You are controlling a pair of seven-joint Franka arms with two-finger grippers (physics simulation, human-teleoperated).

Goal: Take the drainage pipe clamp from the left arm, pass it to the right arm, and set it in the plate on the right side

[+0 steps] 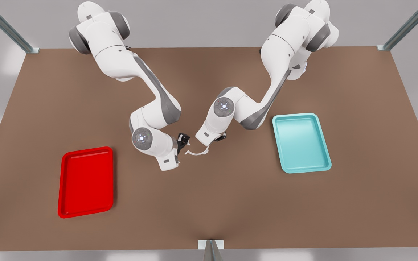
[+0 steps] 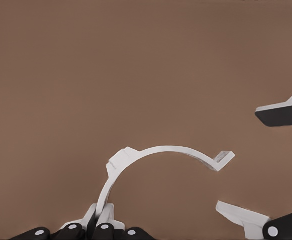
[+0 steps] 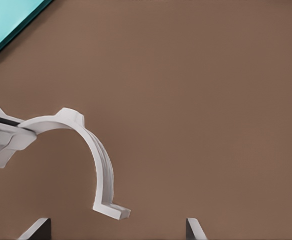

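Left gripper (image 2: 99, 225) pinching clamp (image 2: 156, 155); right gripper (image 3: 118, 227) spread, beside.

Clamp (image 1: 197, 152) mid-table btwn both arms; plate (image 1: 86, 182) front view's left, tray (image 1: 300, 142) right.

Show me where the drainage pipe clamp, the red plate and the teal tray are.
drainage pipe clamp (image 2: 161, 149): left wrist view, top of its arc.
red plate (image 1: 86, 181): front view, its bare floor.
teal tray (image 1: 300, 143): front view, its bare floor.

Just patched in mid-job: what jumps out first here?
The two grippers meet at mid-table: the left gripper pinches one end of the white drainage pipe clamp, and the right gripper is open around its free end. A red plate lies at the front view's left, a teal tray at its right.
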